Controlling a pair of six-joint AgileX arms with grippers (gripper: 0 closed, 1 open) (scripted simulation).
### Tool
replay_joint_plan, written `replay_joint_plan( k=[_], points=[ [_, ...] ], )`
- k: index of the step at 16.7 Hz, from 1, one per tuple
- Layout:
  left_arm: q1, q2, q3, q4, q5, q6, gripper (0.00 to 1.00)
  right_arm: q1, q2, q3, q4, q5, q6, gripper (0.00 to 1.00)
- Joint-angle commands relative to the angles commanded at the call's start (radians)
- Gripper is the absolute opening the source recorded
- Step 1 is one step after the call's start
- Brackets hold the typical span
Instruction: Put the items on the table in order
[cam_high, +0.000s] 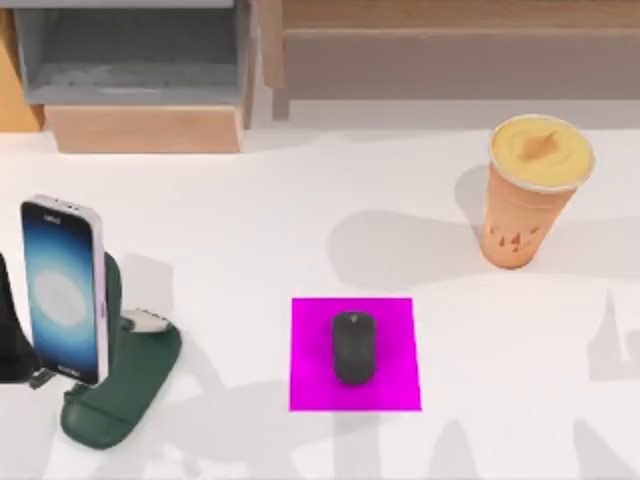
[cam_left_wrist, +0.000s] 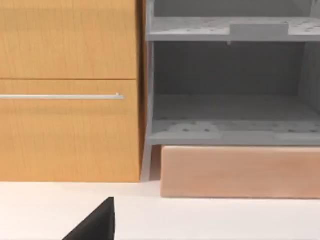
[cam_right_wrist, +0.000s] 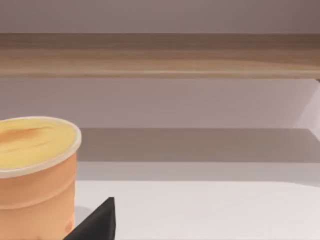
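Note:
The smartphone (cam_high: 62, 290) with its glowing blue-white screen stands upright in the dark green stand (cam_high: 125, 385) at the table's left. A black part of my left gripper (cam_high: 12, 335) sits at the left edge, right beside the phone; whether it touches the phone I cannot tell. Its black tip (cam_left_wrist: 95, 225) also rises low in the left wrist view. The black mouse (cam_high: 353, 346) lies on the magenta pad (cam_high: 310, 385) near the front middle. The orange cup (cam_high: 530, 195) with yellow lid stands upright at the right. My right gripper (cam_right_wrist: 95, 222) is close by the cup (cam_right_wrist: 35, 170).
Wooden shelving with a grey compartment (cam_high: 140, 60) lines the back left, and a wooden ledge (cam_high: 450, 40) the back right. In the left wrist view a wooden drawer front (cam_left_wrist: 70, 100) faces me beside the grey shelf (cam_left_wrist: 230, 120). White tabletop (cam_high: 300, 220) lies between the items.

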Motion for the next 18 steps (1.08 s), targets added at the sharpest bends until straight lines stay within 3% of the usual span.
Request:
replay_joint_plan(
  k=[8, 18],
  points=[
    [0.000, 0.000, 0.000, 0.000, 0.000, 0.000, 1.00, 0.122, 0.312, 0.012, 0.249, 0.099, 0.004, 1.00],
    [0.000, 0.000, 0.000, 0.000, 0.000, 0.000, 1.00, 0.423, 1.249, 0.115, 0.962, 0.353, 0.010, 1.00]
  ],
)
